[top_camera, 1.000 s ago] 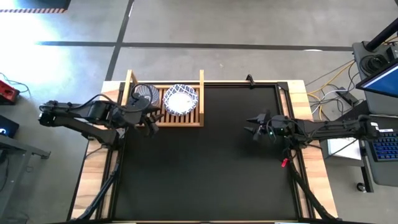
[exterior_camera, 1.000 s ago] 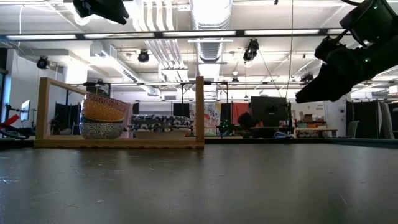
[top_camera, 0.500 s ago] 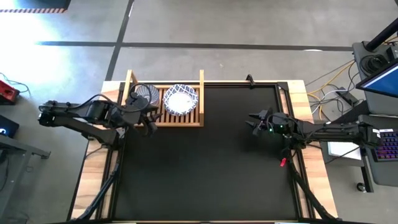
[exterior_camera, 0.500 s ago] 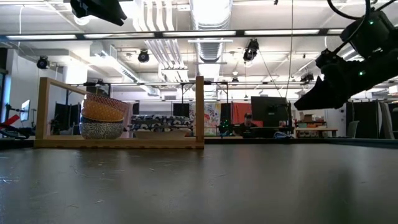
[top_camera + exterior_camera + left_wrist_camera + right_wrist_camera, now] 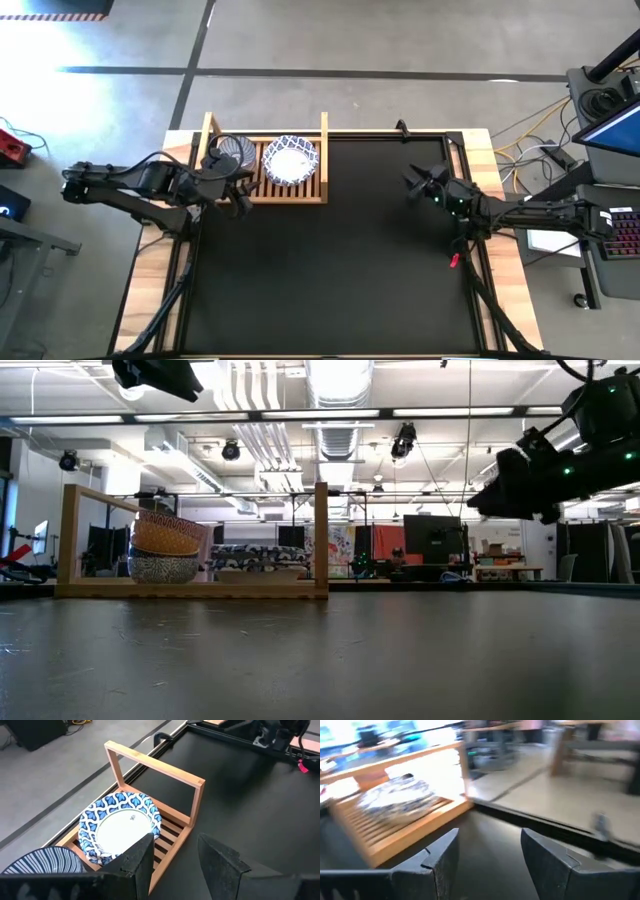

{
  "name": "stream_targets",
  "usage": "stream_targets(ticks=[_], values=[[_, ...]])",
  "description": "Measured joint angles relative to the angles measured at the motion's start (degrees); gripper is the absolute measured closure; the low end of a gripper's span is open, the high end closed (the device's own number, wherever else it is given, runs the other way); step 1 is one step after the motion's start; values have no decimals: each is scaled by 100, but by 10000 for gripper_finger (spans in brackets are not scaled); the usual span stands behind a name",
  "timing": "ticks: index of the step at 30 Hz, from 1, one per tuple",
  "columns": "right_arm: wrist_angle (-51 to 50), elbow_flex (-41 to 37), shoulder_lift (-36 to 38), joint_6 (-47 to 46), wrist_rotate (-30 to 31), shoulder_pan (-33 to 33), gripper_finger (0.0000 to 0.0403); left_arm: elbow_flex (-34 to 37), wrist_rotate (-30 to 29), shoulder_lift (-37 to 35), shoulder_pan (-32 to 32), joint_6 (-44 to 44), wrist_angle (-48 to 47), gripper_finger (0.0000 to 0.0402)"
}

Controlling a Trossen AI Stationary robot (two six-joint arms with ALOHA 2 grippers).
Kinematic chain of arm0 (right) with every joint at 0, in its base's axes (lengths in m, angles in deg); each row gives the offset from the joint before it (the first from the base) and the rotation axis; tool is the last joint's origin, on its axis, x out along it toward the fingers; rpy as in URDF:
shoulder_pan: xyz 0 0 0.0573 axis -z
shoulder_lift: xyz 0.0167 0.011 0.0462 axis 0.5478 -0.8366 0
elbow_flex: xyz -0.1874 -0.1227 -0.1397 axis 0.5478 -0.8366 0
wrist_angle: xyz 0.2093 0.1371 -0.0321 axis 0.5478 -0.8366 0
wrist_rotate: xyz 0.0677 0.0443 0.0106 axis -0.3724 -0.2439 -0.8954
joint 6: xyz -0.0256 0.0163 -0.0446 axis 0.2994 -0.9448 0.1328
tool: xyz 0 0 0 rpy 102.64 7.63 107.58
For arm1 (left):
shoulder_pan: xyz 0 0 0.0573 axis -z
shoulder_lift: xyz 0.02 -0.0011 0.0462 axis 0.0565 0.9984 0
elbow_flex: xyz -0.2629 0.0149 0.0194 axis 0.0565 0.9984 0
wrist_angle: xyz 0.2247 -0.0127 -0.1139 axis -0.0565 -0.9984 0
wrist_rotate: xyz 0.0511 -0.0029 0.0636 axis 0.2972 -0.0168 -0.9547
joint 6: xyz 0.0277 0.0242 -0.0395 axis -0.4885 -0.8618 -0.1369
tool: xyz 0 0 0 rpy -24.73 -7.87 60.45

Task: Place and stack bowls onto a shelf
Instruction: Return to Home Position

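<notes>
The left gripper hovers with its fingers apart and empty, just in front of the shelf, a light wooden rack with a slatted base. Directly ahead of it on the slats sits the stack of white bowls with blue patterned rims. Beside that stack is the smaller stack, whose top bowl shows blue radial stripes. The right gripper, also spread and empty, hangs well away across the black counter.

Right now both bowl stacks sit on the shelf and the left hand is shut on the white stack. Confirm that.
Wrong on the grip: the left hand is open and holds nothing, short of the white stack, as the left wrist view shows. The rest stands: both stacks sit on the shelf.
</notes>
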Motion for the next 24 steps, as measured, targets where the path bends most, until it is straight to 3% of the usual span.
stream_targets(ticks=[4, 15, 24], values=[[-292, 0, -11, -682, 896, 0, 202, 0, -1, -4, 0, -7, -21, 267], [-462, -2, -13, 427, 862, -4, 202, 0, 0, -15, 0, -46, -55, 267], [-462, -2, -13, 477, 862, -4, 202, 0, -71, -15, 0, -76, -58, 267]])
